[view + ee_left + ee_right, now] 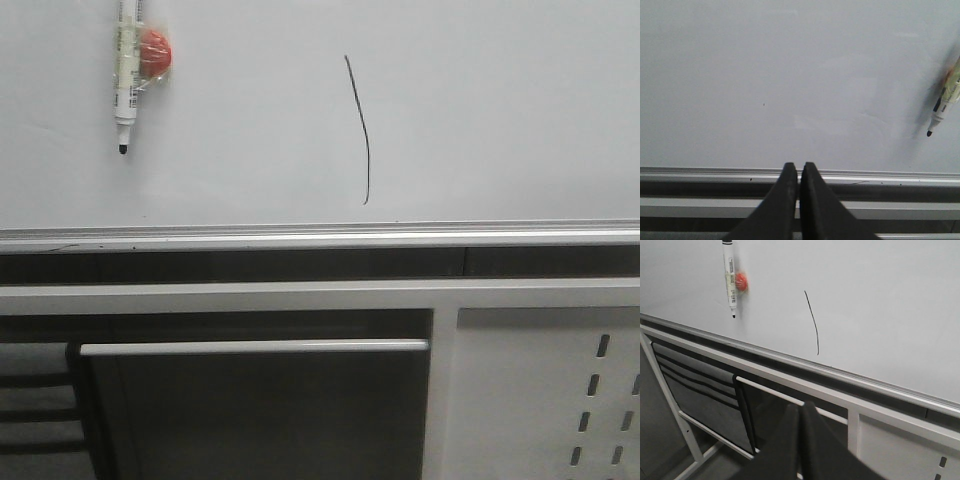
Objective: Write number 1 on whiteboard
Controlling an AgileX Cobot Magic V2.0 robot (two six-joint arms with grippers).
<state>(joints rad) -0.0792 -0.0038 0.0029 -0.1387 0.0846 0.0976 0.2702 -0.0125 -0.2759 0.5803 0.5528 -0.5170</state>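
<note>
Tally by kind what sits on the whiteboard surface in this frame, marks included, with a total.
Marker pen: 1
Red round magnet beside the pen: 1
Black stroke, the number 1: 1
Total on the whiteboard: 3

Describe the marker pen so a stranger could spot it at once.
Start at the whiteboard, the big pale board above the silver rail. Go to its upper left, well left of the thin black stroke. The marker pen hangs there tip down, white-bodied, uncapped, against a round red magnet, the only colour there.
</note>
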